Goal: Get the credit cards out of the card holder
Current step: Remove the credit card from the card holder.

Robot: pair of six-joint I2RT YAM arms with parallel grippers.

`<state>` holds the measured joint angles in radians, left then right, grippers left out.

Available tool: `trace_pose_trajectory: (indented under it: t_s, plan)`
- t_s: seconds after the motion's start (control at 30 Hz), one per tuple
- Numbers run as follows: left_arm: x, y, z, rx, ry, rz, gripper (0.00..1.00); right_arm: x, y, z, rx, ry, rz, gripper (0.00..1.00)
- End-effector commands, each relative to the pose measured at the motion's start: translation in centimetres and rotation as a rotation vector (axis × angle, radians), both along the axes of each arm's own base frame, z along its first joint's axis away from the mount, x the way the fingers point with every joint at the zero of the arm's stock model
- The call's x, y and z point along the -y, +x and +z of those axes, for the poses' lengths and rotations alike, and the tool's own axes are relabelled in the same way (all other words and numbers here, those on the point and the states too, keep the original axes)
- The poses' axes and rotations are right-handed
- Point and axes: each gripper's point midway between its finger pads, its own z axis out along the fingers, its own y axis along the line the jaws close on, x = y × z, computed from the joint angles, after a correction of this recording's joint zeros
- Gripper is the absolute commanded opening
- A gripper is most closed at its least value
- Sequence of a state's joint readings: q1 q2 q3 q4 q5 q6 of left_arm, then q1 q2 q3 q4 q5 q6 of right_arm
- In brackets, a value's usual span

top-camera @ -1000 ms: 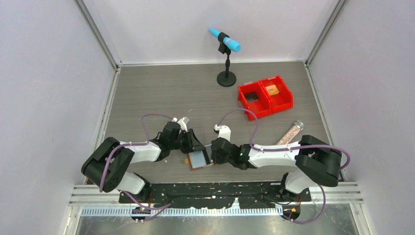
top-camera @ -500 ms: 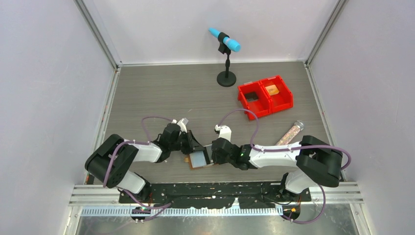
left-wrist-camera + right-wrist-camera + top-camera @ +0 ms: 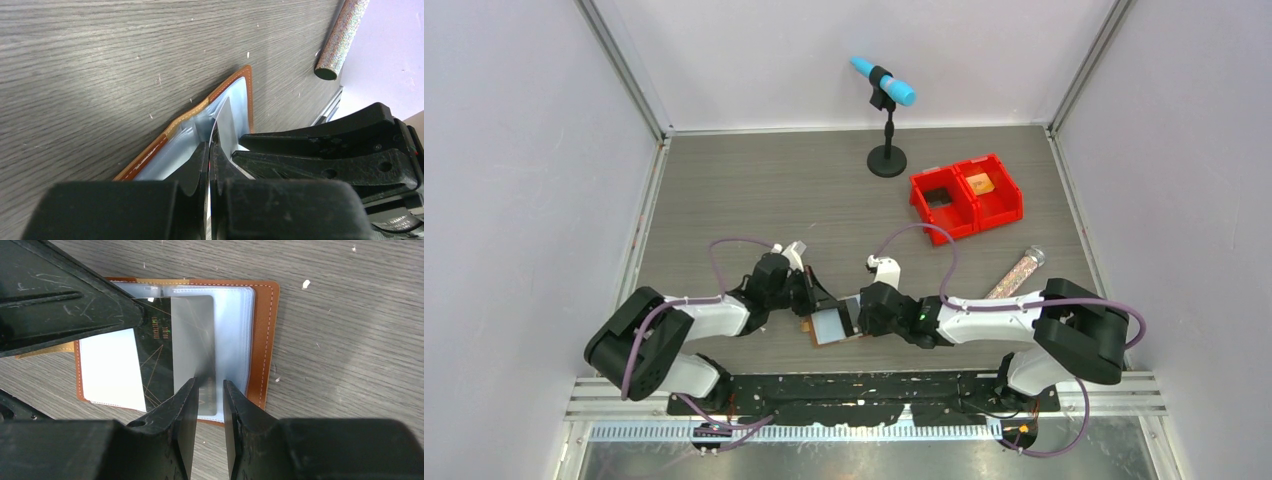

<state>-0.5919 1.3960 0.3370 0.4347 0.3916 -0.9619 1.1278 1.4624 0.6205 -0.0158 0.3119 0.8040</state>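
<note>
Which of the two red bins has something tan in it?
The red bin nearer the right wall: a small tan block lies in it, while the other bin holds a dark, flat thing.

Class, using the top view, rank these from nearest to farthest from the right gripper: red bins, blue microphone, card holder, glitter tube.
1. card holder, at the right gripper.
2. glitter tube, right, and red bins, back right: too close to call.
3. blue microphone, far back.

A blue microphone on a black stand is set at the far middle of the table. Two joined red bins are placed right of it, a tan block held in the right one. A glittery tube is laid nearer.
</note>
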Motion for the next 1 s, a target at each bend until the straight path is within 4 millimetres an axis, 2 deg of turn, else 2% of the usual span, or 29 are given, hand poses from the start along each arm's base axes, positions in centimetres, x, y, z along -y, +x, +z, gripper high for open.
trace_pose_trajectory:
  t_s: [0.0,0.27,0.53,0.8,0.97]
  plan:
    - [-1.1,-0.7,-0.5,-0.001,0.053,-0.004,0.0,2.0,-0.5,-1.1,-0.027,-0.058,-0.017,0.32]
    - [-2.5,-1.2,-0.2,0.004,0.087,-0.005,0.0,2.0,-0.5,-0.8,-0.025,-0.052,-0.013,0.32]
    - [-4.0,-1.3,1.8,0.051,0.114,0.011,0.0,1.7,-0.4,0.1,-0.012,-0.039,0.001,0.32]
    - [-4.8,-2.5,4.3,0.096,0.116,-0.019,0.0,0.9,-0.3,2.9,0.03,0.024,0.053,0.32]
    - [-4.2,-3.4,6.0,0.157,0.065,-0.093,0.0,-0.3,-0.7,6.1,0.08,0.114,0.137,0.33]
